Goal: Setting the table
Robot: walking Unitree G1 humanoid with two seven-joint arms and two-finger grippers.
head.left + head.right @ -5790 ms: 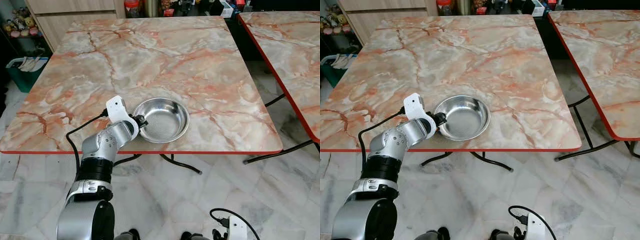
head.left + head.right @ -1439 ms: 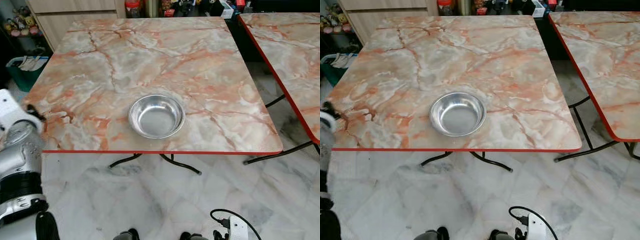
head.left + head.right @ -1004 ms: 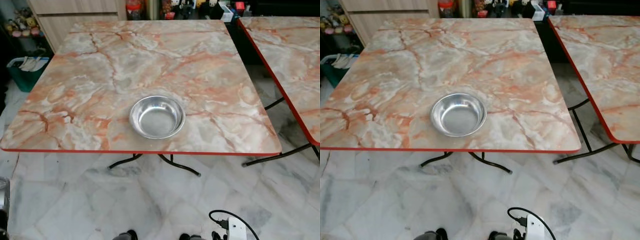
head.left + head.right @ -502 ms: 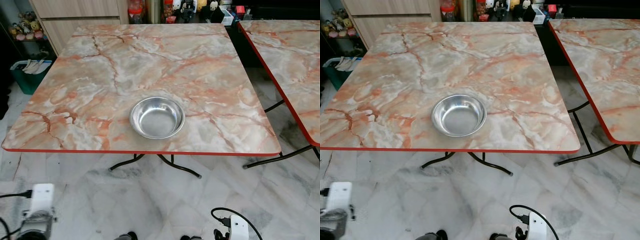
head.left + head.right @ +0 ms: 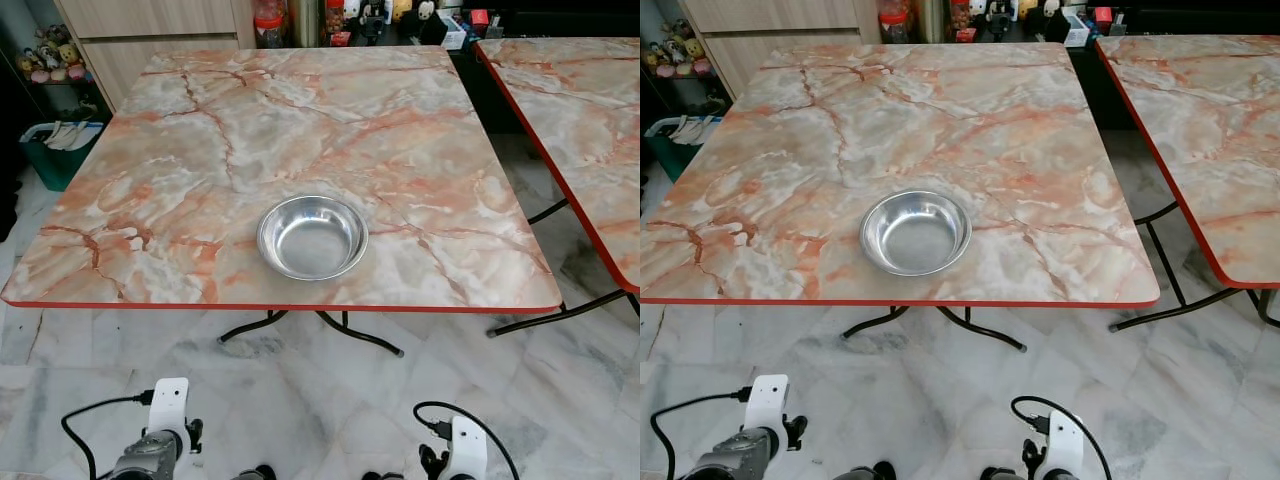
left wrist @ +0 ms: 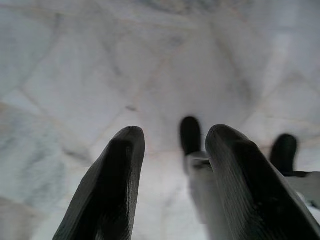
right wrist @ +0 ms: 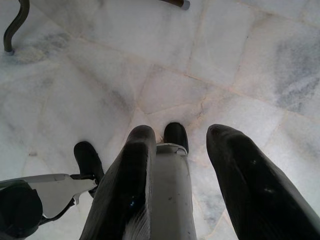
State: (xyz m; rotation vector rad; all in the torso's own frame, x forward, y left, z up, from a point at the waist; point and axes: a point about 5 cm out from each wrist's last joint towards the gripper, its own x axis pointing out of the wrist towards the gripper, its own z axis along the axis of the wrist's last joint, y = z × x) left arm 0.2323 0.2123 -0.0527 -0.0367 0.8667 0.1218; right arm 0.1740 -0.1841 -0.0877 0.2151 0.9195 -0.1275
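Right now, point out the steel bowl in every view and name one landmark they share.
Left eye view: steel bowl on the marble table, near its front edge, about mid-frame.
Right eye view: steel bowl, slightly left of centre.
Left wrist view: left gripper points at floor tiles.
Right wrist view: right gripper points at floor tiles.
Shared landmark: the table's red front edge, just before the bowl.

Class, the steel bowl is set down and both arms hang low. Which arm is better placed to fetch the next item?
Neither clearly. The left gripper and right gripper both hang open and empty below the table edge. The bowl lies roughly between them.
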